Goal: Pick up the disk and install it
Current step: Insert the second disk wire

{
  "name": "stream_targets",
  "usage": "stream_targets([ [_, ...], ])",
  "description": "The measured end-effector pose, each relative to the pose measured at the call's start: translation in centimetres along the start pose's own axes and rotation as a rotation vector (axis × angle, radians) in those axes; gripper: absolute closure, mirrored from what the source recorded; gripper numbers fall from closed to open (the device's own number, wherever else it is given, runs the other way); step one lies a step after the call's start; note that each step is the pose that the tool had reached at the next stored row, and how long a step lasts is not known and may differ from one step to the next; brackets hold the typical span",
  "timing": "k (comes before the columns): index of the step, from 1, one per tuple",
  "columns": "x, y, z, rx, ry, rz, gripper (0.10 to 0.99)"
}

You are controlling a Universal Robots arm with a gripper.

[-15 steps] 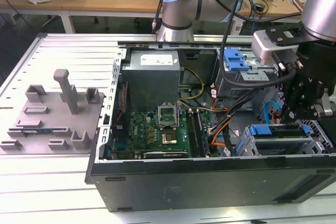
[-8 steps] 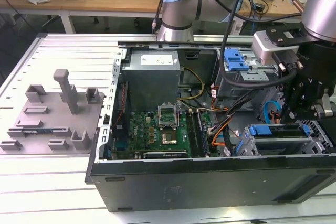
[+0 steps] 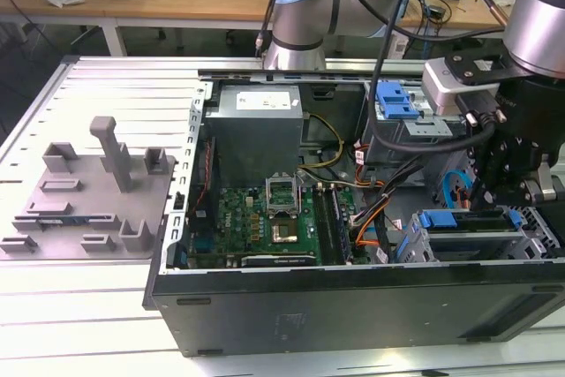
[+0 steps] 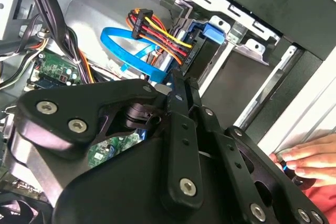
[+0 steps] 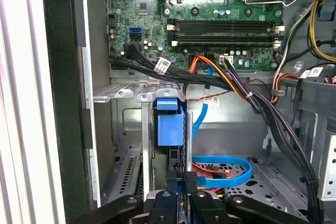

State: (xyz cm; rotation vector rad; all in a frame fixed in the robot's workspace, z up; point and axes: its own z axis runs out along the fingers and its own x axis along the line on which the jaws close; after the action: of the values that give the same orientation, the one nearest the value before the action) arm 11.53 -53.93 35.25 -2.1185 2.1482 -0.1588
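Grips narrowly, by the look of both wrist views: black two-fingered hand (image 5: 180,178) drawn close on the thin edge of the rectangular silver metal disk in its blue plastic carrier (image 5: 170,127), with no gap visible between pads and plate. Reads therefore as a disk already picked up and standing in the mouth of the grey sheet-metal drive cage (image 5: 126,94), not yet judged fully seated. Lies dead ahead of the hand, at twelve o'clock along the line of the fingers, long axis continuing that same line into the cage, thin edge turned toward the camera in the first wrist view and blue carrier tab at the far end. Means that any push home has to run straight along that axis, with no sideways component, between the cage's upright rails just beside the carrier on either flank. Places all of this, in the exterior view, at about four o'clock within the open black steel computer case (image 3: 353,315), hand (image 3: 484,193) hanging over the blue carriers there, green motherboard (image 3: 265,218) off toward nine o'clock from it. Keeps a flat blue data cable (image 5: 226,161) looped on the case floor near the hand, beside the cage and apart from the disk. Leaves the grey moulded plastic fixture tray (image 3: 79,209) far off at nine o'clock on the white slatted bench (image 3: 88,324), well apart from the hand.
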Motion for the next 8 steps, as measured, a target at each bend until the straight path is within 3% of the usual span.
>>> stream_targets([
  [8,0.00,-0.02,0.27,0.000,-0.0001,0.000,0.925],
])
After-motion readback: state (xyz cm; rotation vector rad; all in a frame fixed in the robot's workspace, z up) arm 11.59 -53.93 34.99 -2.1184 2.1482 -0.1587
